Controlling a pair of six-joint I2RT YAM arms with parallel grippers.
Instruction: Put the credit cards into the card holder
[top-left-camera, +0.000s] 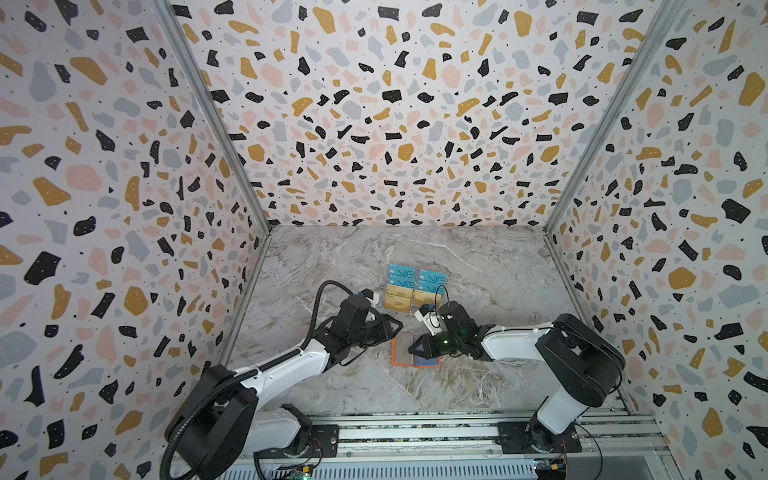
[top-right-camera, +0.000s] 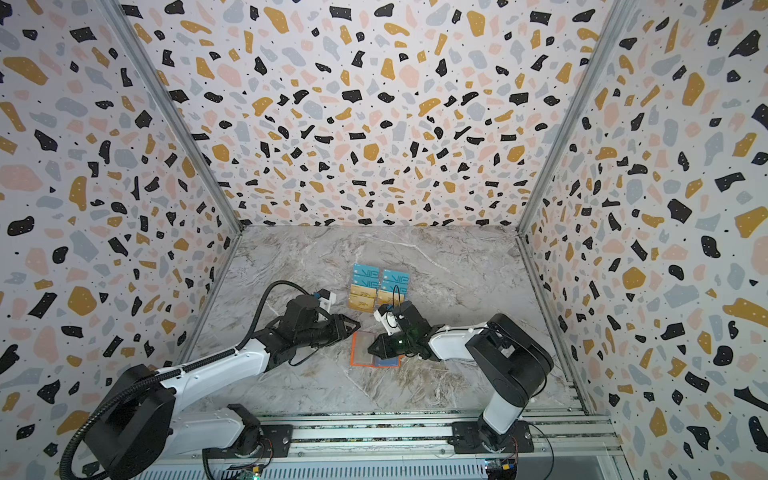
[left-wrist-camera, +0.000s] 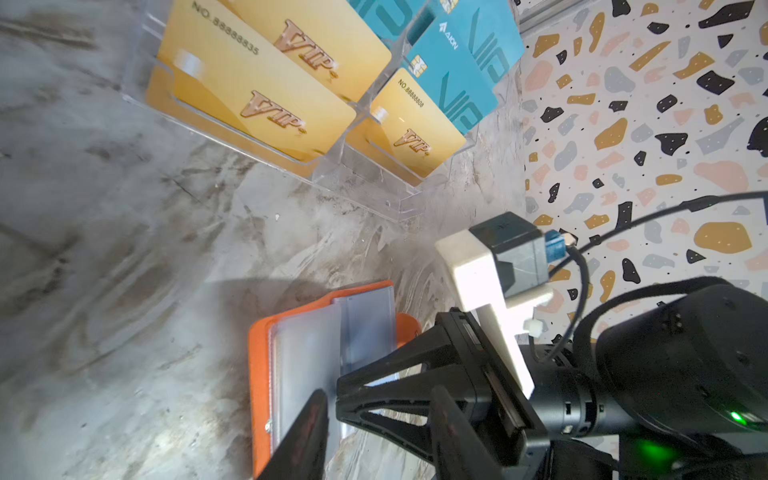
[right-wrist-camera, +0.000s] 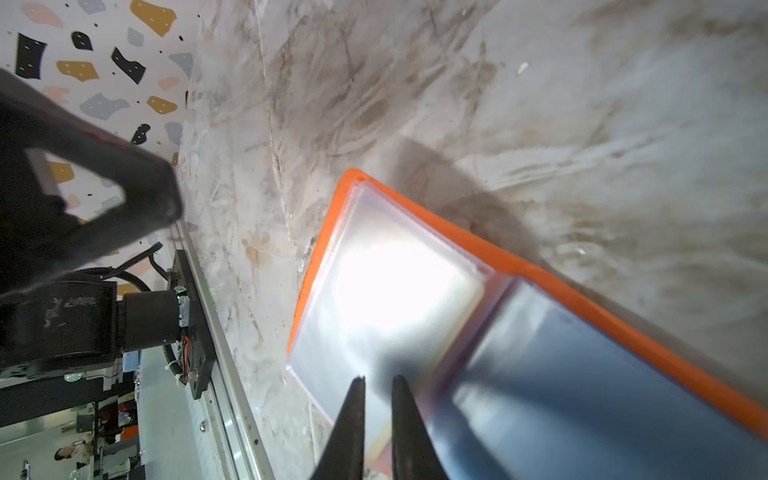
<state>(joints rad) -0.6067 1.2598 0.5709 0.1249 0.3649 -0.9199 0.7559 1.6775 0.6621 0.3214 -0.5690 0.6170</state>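
Card holder (top-left-camera: 401, 350) lies open on the marble table (top-left-camera: 332, 266), orange cover down and bluish sleeves up, a little toward 6 o'clock from the table's middle in both top views.

Right gripper (top-left-camera: 412, 349) comes in from 3 o'clock, and I see its tips over the holder's middle. The right wrist view puts the fingertips (right-wrist-camera: 359, 399) directly over a clear sleeve, beside the fold. Jaws are drawn close with a slim gap. I cannot tell whether they pinch a sleeve edge or only press on it.

Left gripper (top-left-camera: 395, 326) sits at about 11 o'clock from the holder, just off its far corner and not touching it. From this gripper the holder is at 5 o'clock, near. Its jaws stand apart and hold nothing.

Credit cards (top-left-camera: 415, 291), teal and gold, sit in a clear tiered stand (left-wrist-camera: 365, 183) at 12 o'clock from the holder, apart from both grippers. I can read "VIP" on the gold ones in the left wrist view.
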